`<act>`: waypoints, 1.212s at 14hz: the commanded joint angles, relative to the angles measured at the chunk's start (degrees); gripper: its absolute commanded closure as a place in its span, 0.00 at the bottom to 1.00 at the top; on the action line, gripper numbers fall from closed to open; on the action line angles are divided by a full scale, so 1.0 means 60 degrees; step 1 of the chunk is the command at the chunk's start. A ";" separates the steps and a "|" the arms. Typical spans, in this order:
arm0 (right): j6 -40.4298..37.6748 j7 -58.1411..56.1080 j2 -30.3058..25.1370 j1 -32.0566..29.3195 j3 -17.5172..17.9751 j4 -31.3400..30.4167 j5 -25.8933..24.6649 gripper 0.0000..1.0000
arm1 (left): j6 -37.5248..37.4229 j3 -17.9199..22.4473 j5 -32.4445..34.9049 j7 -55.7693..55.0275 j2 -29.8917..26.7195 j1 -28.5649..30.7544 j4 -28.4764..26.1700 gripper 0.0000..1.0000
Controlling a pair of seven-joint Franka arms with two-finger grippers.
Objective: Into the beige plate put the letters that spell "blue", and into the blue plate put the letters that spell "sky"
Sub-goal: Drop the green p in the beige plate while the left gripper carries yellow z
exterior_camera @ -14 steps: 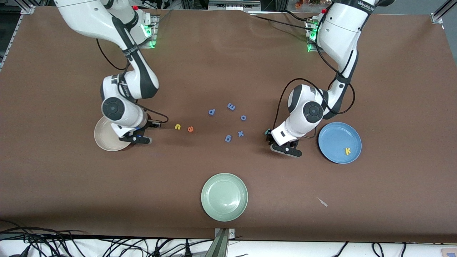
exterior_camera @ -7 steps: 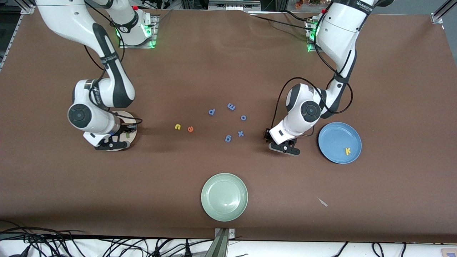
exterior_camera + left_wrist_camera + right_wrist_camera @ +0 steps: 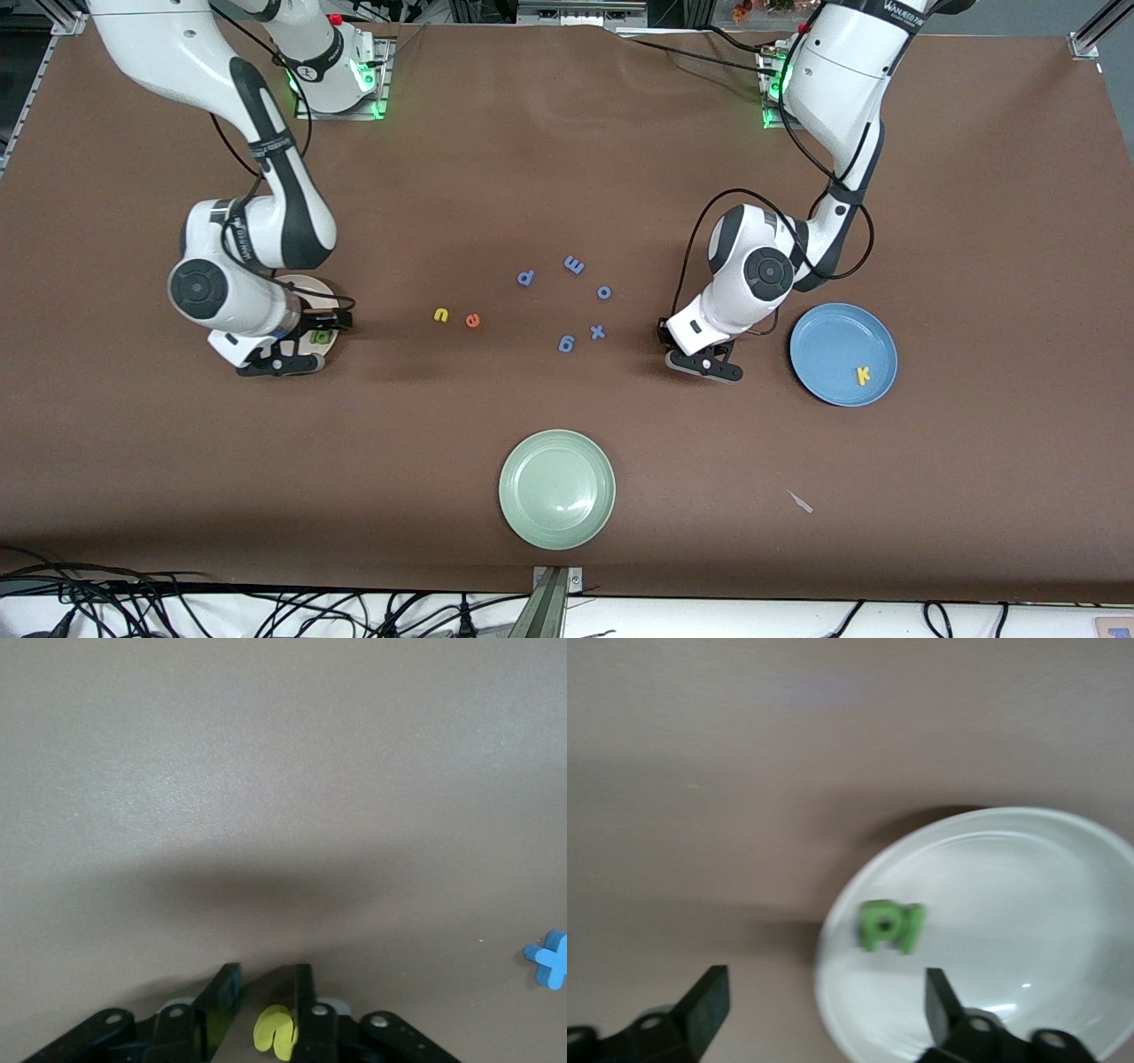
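Right gripper (image 3: 282, 361) over the camera-side rim of the beige plate (image 3: 306, 285), at the right arm's end of the tabletop (image 3: 567, 177). Fingers (image 3: 707, 999) spread wide, nothing between them. Green letters (image 3: 890, 926) lying in the plate, blurred in the right wrist view; reads like a "b" with a bar-like "l" touching it, exact split hard to tell.

Left gripper (image 3: 706, 365) low over bare tabletop, between the blue letter cluster and the blue plate (image 3: 843, 354). Fingers (image 3: 306, 1005) drawn in narrow with a yellow foam letter (image 3: 275, 1032) between them; shape only partly visible, cannot tell which letter.

Blue plate at the left arm's end, holding yellow "k" (image 3: 862, 375) toward its camera-side edge.

Yellow "u" (image 3: 441, 315) and orange "e" (image 3: 473, 321) side by side on the tabletop, apart from each other, between the beige plate and the blue letters.

Blue letters loose mid-table: "p" (image 3: 525, 278), "m" (image 3: 574, 264), "o" (image 3: 604, 291), "x" (image 3: 598, 332), "g" (image 3: 566, 343). The "x" also shows at the edge of the left wrist view.

Pale green plate (image 3: 556, 488) nearest the camera, well apart from the rest. Small pale scrap (image 3: 801, 501) on the tabletop toward the left arm's end of it.
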 commanded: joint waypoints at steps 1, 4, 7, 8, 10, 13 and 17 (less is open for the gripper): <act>-0.0181 0.1513 0.0048 0.0626 0.0063 0.0165 0.0144 0.00 | -0.0076 -0.0065 0.0314 -0.0315 -0.0341 -0.0061 -0.0545 0.45; -0.0093 0.3082 0.0149 0.1373 0.0063 0.0383 0.0158 0.00 | -0.0076 -0.0197 0.0314 -0.0315 -0.0474 -0.0061 -0.0750 0.43; -0.0064 0.4256 0.0471 0.1945 0.0063 0.0750 0.0158 0.00 | -0.0061 -0.0197 0.0328 -0.0212 -0.0518 -0.0046 -0.0896 0.55; -0.0049 0.4461 0.0617 0.2048 0.0078 0.0882 0.0158 0.00 | -0.0061 -0.0197 0.0329 -0.0212 -0.0532 -0.0046 -0.0926 0.59; -0.0005 0.4697 0.0910 0.2166 0.0121 0.1116 0.0173 0.00 | -0.0061 -0.0197 0.0445 -0.0212 -0.0547 -0.0046 -0.0955 0.66; 0.0432 0.4858 0.1190 0.2254 0.0370 0.1278 0.0625 0.00 | -0.0061 -0.0197 0.0841 -0.0227 -0.0562 -0.0031 -0.0955 0.66; 0.0595 0.4874 0.1468 0.2414 0.0400 0.1235 0.0641 0.00 | -0.0061 -0.0197 0.0841 -0.0227 -0.0620 -0.0017 -0.0941 0.82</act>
